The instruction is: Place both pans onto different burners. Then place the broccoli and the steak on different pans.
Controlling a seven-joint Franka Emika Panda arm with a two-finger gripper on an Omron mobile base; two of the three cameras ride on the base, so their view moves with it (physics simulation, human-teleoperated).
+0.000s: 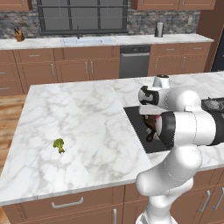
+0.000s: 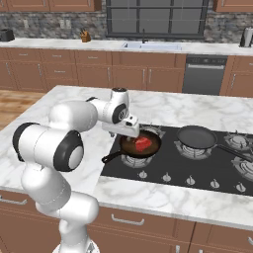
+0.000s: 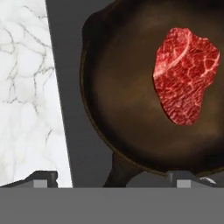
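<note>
The red steak (image 3: 186, 74) lies inside the rust-brown pan (image 3: 127, 100), which sits on the front left burner of the black cooktop (image 2: 168, 165). My gripper (image 3: 113, 178) hangs just above that pan, open, with nothing between its fingertips (image 3: 41, 177); below them are the pan's near rim and handle. In the right base view the gripper (image 2: 134, 133) sits over the pan's left edge. The near-black pan (image 2: 196, 136) rests on the burner to the right. The broccoli (image 1: 58, 145) lies on the marble counter, far to the left of the cooktop.
Two bare burners (image 2: 238, 141) stand at the cooktop's right end, with a row of small knobs (image 2: 167, 177) along its front. The marble island (image 1: 83, 118) stretches wide to the left. My own arm blocks most of the cooktop in the left base view.
</note>
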